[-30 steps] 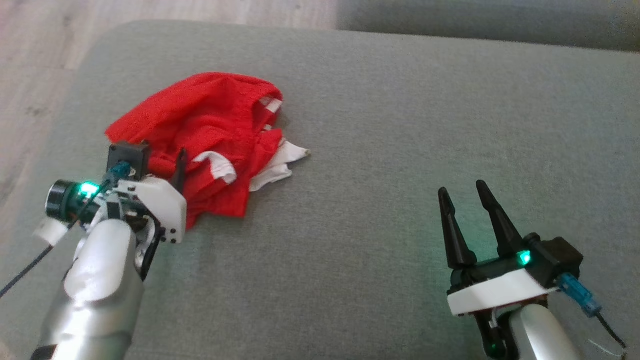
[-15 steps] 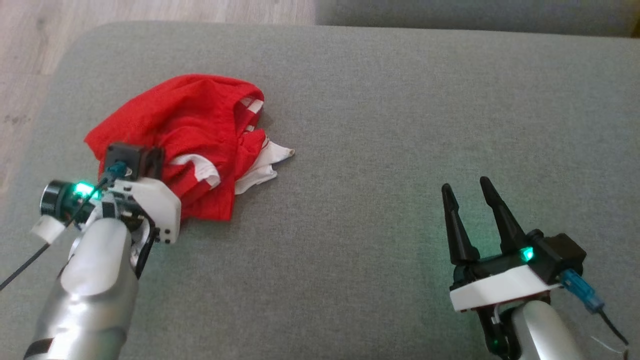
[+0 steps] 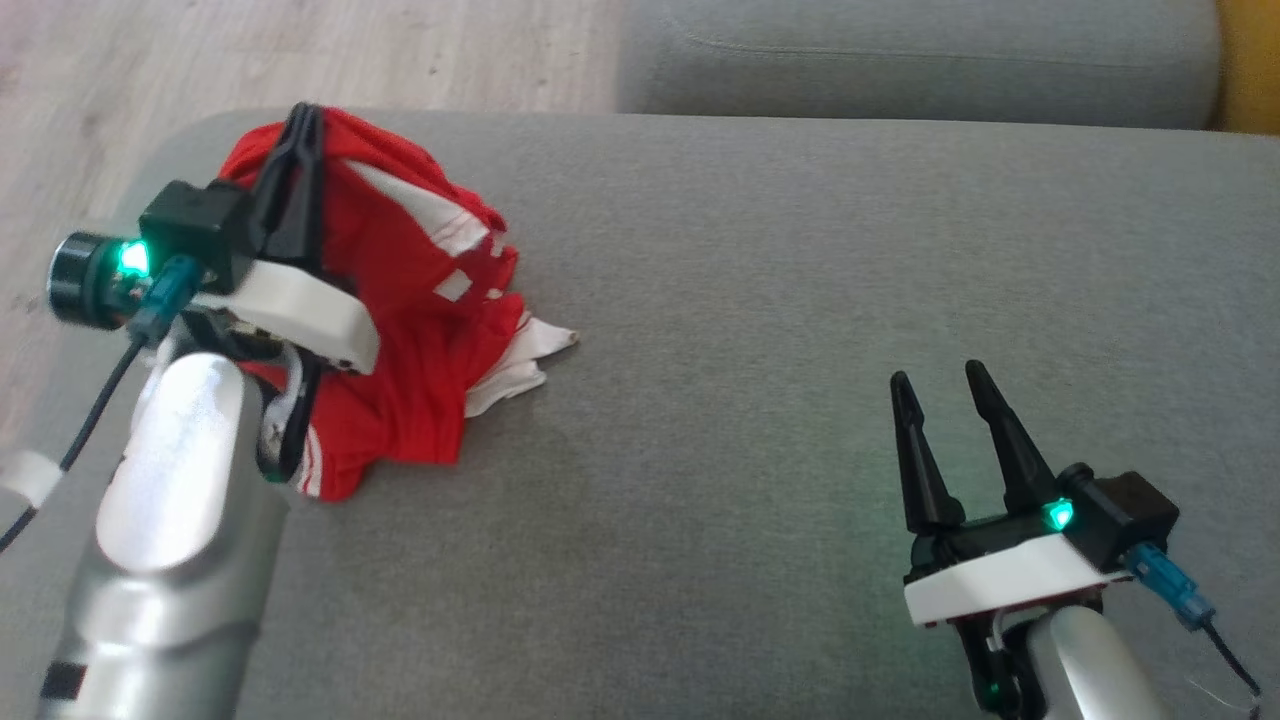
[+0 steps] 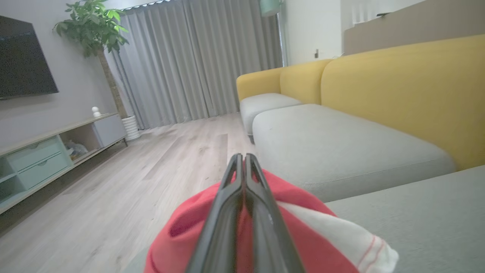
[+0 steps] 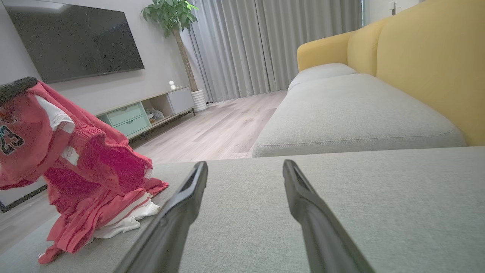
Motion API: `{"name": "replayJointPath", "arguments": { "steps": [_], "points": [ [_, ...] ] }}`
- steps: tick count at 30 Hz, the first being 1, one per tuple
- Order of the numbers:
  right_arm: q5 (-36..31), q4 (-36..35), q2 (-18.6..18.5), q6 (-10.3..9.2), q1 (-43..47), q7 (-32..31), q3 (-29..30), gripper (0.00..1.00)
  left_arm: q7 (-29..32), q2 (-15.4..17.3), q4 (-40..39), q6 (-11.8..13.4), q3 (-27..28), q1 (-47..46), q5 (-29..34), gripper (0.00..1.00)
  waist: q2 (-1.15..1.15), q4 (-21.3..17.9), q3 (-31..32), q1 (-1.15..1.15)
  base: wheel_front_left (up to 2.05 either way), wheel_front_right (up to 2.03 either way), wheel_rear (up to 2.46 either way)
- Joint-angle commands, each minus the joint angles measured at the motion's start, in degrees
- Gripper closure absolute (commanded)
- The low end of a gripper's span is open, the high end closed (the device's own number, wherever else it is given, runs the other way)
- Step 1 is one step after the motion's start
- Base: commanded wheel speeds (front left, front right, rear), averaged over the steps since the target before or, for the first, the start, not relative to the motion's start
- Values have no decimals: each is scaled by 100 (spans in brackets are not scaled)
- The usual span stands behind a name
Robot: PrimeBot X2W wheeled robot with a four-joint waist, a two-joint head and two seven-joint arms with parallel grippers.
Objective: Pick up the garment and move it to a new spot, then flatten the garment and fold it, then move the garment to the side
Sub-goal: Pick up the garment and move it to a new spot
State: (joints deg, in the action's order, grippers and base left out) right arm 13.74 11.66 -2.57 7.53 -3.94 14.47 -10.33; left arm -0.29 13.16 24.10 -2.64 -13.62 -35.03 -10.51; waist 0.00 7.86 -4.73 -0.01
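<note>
Pinching the garment [image 3: 400, 260] with my left gripper [image 3: 303, 120], both dark fingers pressed together on a fold of red cloth at the very top of the bundle. Along my left wrist, the fingers [image 4: 227, 212] run up side by side, red fabric bulging out on either side and a white-trimmed edge hanging off to the right. That top part is up off the grey cushion [image 3: 750, 300], while the lower folds, red with white stripes, lie crumpled on it near the far left corner, close to the wooden floor [image 3: 300, 50]. From my right wrist, the garment [image 5: 87, 159] hangs like a tent with its hem on the cushion, a dark number printed on it. My right gripper [image 3: 937, 376] sits low at the near right, well apart from the cloth, fingers spread with nothing between them, pointing across bare cushion.
</note>
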Motion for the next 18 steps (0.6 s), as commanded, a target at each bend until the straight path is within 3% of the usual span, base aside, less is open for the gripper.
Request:
{"name": "replayJointPath", "arguments": {
  "steps": [1, 11, 18],
  "points": [
    [49, -188, -31, -4, -69, 52, -107, 0, 73, 120, -498, -46, 155, -93, -56, 100, 0, -116, 42, 1, 0, 0, 0],
    [136, -291, -31, -4, -201, 52, -55, 0, 645, -211, -1957, -181, -342, 176, -252, 100, 0, -839, -33, 1, 0, 0, 0],
    [307, -467, -31, -4, -413, 52, -36, 0, 889, -555, -2211, -242, -812, -116, -255, 100, 0, -1651, -309, 1, 0, 0, 0]
  ]
}}
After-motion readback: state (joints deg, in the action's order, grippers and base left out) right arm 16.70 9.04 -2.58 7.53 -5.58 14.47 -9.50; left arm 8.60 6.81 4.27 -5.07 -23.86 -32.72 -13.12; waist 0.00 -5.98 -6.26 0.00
